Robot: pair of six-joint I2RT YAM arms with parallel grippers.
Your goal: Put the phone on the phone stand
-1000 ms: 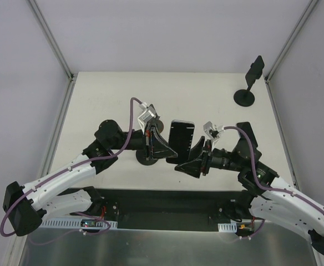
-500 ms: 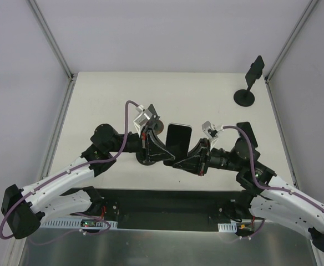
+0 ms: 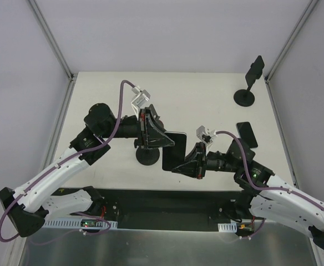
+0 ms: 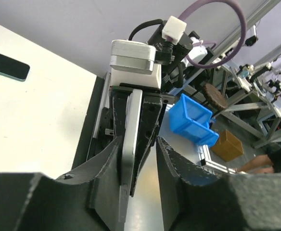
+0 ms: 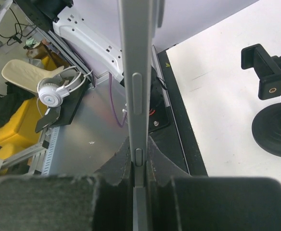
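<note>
Handover: L claw (image 4: 138, 140) has released, jaws now parted. R claw (image 5: 139, 144) clamps phone (image 3: 172, 149) edge-on. L arm to complete phone stand (image 3: 146, 157) placement.

Table (image 3: 206, 94): white flat top, bordered by aluminium rails (image 3: 51, 40) that run toward the upper corners of the top view.

Dark flat slab (image 3: 246, 133): lies flat on the table, right of centre.

Left wrist view, right half: blue bin (image 4: 193, 118), with a cardboard box (image 4: 229, 143) to its lower right.

Right wrist view, left side: white headphones (image 5: 48, 98), with a yellow object (image 5: 8, 130) at lower left.
</note>
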